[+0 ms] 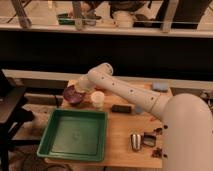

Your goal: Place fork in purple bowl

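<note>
Camera view: my arm (125, 90) reaches from the lower right across the wooden table (125, 125) toward its far left corner. My gripper (78, 87) sits at the end of that reach, directly over the right rim of the purple bowl (71, 96). It is closed, but the wrist housing covers it, so I cannot tell whether it has hold of anything. The purple bowl rests on the table at the far left corner, under and slightly left of my gripper. It is just beside the white cup (98, 99), which stands upright to its right. The green tray (75, 132) lies nearer the camera, in front of both. A dark rectangular block (121, 108) lies right of the cup. A metal cup (136, 141) lies near the front right edge.
</note>
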Controlling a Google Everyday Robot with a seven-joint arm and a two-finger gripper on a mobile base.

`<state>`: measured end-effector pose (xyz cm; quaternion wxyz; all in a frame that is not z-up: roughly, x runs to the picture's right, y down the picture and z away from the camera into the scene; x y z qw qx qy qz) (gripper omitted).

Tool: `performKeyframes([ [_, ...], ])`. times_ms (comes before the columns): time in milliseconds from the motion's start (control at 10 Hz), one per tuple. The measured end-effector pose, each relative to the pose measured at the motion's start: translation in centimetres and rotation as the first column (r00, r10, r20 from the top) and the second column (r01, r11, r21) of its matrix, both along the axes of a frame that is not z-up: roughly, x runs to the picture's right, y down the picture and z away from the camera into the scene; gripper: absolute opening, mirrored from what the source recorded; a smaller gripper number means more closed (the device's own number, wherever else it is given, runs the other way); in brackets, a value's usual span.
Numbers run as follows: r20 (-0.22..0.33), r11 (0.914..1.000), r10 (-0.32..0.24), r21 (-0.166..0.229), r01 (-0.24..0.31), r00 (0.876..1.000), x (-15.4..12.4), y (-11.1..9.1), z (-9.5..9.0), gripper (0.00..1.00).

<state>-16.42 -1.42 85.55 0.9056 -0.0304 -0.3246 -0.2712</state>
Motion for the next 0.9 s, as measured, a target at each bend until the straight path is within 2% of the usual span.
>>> performKeyframes([
  [900, -0.015, 0.9994, -0.016, 0.030, 0.016, 1.000, -1.0, -0.7, 2.3, 0.02],
])
